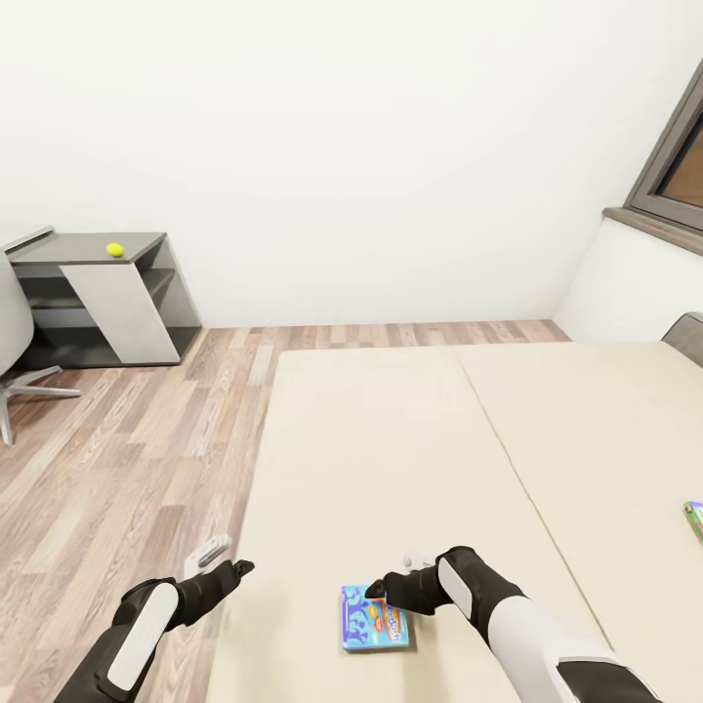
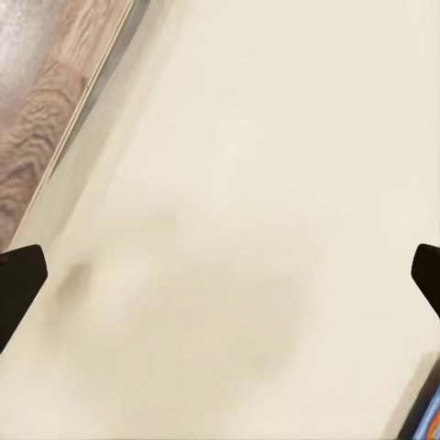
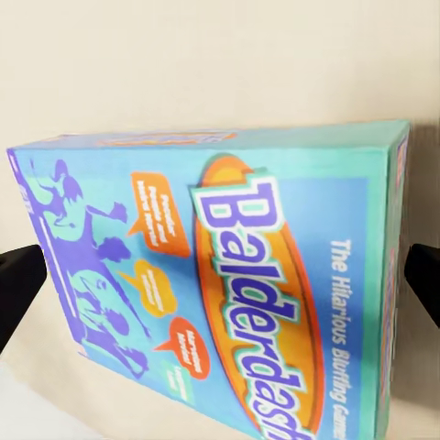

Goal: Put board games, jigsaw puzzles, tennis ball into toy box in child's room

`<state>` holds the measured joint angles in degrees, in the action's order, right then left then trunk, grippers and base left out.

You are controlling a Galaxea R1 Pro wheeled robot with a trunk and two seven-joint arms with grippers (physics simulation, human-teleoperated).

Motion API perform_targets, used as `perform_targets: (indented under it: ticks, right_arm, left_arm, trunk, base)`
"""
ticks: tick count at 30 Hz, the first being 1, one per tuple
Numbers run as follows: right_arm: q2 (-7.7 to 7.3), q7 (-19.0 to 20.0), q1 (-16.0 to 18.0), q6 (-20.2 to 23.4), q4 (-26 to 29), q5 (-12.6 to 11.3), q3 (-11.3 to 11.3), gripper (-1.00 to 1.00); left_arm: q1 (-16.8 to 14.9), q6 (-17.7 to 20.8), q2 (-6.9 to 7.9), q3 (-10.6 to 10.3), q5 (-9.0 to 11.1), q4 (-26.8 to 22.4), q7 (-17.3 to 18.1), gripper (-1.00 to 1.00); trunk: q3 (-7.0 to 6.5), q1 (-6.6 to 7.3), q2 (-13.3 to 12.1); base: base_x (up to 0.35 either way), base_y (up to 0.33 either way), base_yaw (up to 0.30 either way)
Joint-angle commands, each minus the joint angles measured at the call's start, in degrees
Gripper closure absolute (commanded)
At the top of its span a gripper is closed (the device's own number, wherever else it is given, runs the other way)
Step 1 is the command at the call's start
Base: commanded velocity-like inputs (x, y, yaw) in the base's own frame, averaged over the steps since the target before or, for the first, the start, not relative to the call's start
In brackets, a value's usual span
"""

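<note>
Lying flat on the beige mattress of the bed [image 1: 391, 439], near its front edge, a blue board game [image 1: 375, 617] is seen in the head view; its lid reads "Balderdash" in the right wrist view [image 3: 229, 293]. The right end effector [image 1: 376, 589] is held just above the far edge of this box, and its two dark fingertips [image 3: 18, 284] are seen spread wide, one at each side of the box, with no contact visible. The left end effector [image 1: 242, 566] is held over the bed's left edge, beside the wood-plank floor [image 1: 117, 459]; its fingertips [image 2: 18, 280] are likewise spread apart over bare mattress, and nothing is held between them. A corner of the blue box can be made out in the left wrist view [image 2: 429, 420]. A second colourful game box [image 1: 694, 520] lies at the right margin of the head view, on the mattress, well apart from the first. On a dark grey desk [image 1: 88, 249] against the far wall a yellow-green tennis ball [image 1: 115, 250] rests, with a grey chair [image 1: 15, 322] beside it.
</note>
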<state>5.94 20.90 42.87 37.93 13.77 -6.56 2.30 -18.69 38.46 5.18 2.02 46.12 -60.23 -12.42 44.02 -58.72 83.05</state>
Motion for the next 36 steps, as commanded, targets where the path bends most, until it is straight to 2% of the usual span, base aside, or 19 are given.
perform_targets:
  ticks: [1,23,36]
  right_arm:
    - [0.04,-0.08,-0.04,0.39,0.02,-1.01,0.34,-1.0]
    - [0.04,-0.13,0.0,0.39,0.02,-1.02,0.38,-1.0]
    - [0.04,-0.16,-0.02,0.39,0.02,-1.03,0.38,-1.0]
  left_arm:
    - [-0.03,0.21,0.0,0.01,0.6,-0.06,-0.47,-1.0]
    - [0.01,0.21,-0.01,0.01,0.64,-0.06,-0.4,-1.0]
    - [0.05,0.21,-0.04,0.01,0.62,-0.06,-0.41,-1.0]
  trunk:
    - [0.06,0.0,0.02]
    - [0.06,0.0,0.02]
    - [0.06,0.0,0.02]
  base:
    - [0.0,0.085,0.0]
    - [0.0,0.231,0.0]
    - [0.0,0.062,0.0]
